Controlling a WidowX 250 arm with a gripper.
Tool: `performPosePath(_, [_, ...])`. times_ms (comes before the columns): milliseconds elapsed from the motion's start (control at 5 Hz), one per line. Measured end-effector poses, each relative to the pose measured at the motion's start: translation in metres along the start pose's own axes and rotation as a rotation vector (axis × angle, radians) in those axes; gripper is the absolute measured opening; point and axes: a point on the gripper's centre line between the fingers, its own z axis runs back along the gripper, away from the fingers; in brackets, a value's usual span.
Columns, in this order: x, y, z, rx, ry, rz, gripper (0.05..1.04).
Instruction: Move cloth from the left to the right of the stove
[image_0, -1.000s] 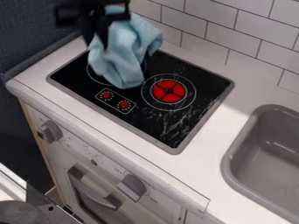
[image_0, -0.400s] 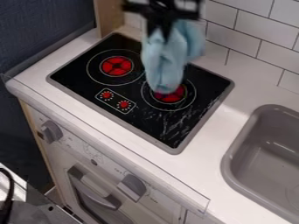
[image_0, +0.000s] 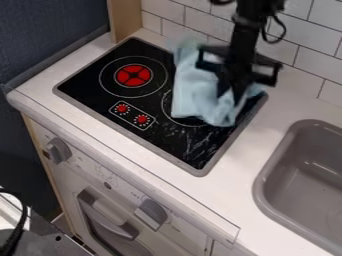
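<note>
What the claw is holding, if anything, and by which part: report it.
The claw holds the light-blue cloth toward its right side, as the camera sees it; exactly which fold is pinched cannot be told.

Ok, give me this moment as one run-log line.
hand: at the cloth | cloth: bunched, over right burner | left burner: uncovered | release: can't tell

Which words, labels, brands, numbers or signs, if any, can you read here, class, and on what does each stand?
None can be read.
Oven control panel: faint grey marks, too small to read.
Stovetop: white marks around the red dials, too small to read.
</note>
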Motion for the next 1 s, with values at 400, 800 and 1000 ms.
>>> performPosePath(400, [-0.029, -0.026, -0.018, -0.187, -0.092, -0.146, 0.318])
performPosePath(800, [-0.051, -0.037, 0.031, -0.355, -0.14, -0.186, 0.914])
performPosePath(1000, [-0.054, -0.038, 0.053, -0.383, -0.198, -0.198, 1.011])
